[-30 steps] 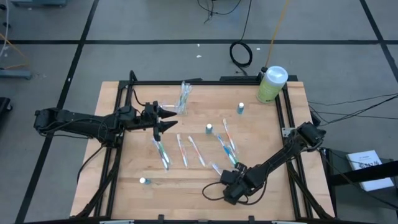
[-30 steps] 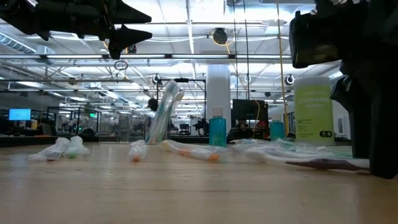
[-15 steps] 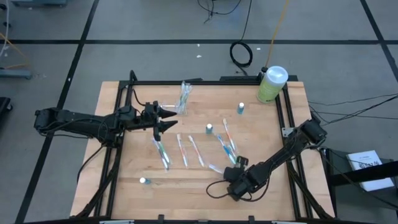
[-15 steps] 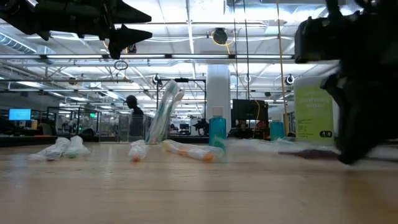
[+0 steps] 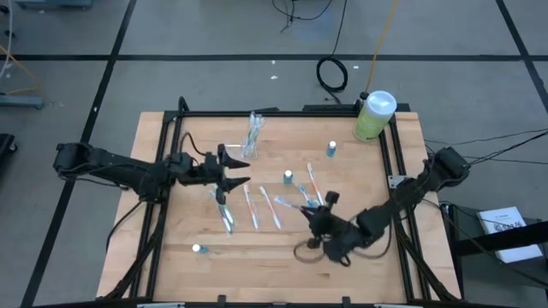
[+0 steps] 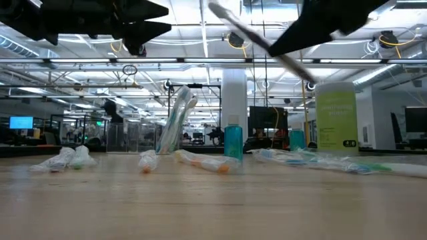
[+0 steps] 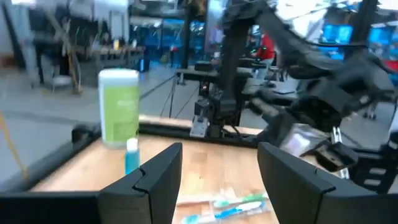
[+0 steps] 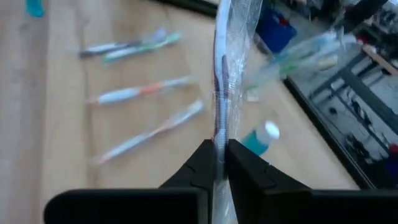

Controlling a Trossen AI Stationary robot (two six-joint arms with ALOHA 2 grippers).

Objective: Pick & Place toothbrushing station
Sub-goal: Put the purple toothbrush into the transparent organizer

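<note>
Toothbrushing station (image 5: 253, 133) upright; wrapped toothbrushes (image 5: 253, 206) near, green bottle (image 5: 373, 115) apart.

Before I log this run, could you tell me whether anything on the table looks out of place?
Yes: wrapped toothbrushes lie scattered loose across the table. The right gripper holds one wrapped toothbrush.

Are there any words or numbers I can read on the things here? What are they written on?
Green bottle: pale lettering on its label, too blurred to read.
Dark patch low on that label: too small to read.
White paper beside the table: dark print, too small to read.
Small blue bottles: no readable text.
Nothing else shows writing.
</note>
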